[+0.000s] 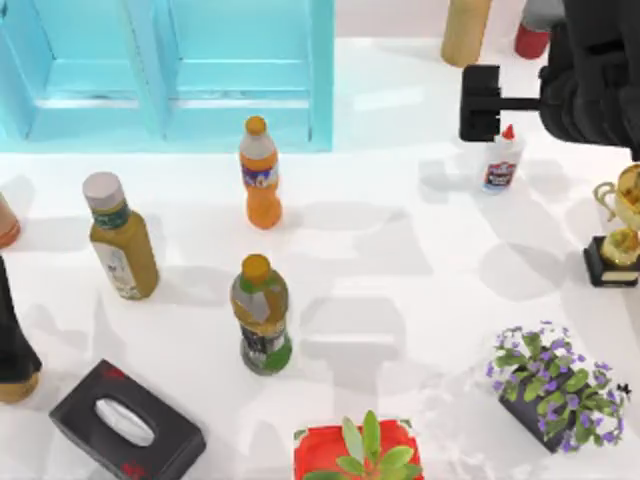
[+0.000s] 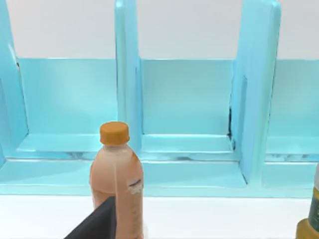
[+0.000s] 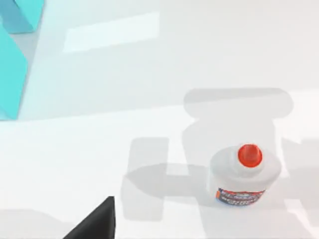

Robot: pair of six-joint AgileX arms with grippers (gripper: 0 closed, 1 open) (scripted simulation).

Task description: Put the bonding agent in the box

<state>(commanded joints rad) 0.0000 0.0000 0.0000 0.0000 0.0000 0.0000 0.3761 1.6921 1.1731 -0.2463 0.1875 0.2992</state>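
The fingers (image 2: 102,221) of my left gripper show as one dark tip off to one side with no partner against it, so I read them as spread wide. That arm is parked, facing the blue box (image 2: 129,74) with a peach-coloured drink bottle (image 2: 117,174) standing in front of it. On the overhead feed the box (image 1: 320,100) fills the back left of the tabletop (image 1: 400,260), and an orange soda bottle (image 1: 260,175) stands just in front of its right half. Moving right, there is a stretch of bare white surface before the glue bottle (image 1: 502,160). It sits at the back right of the tabletop, well apart from the box. My right gripper (image 1: 480,103) hangs over it, just beside the cap on the box side. I read its fingers as spread and holding nothing. From that wrist, the glue bottle (image 3: 244,174) lies clearly below and untouched. I judge this to be the approach, with the grasp not yet made. The next move calls for centring over the white body, coming down so the fingers straddle it below the cap, closing, and then carrying it left into the box. The bottle stands upright, its long axis vertical and the red tip pointing straight up. Its label faces the near edge of the tabletop. A gold trophy (image 1: 620,230) stands farther right, clear of the path.
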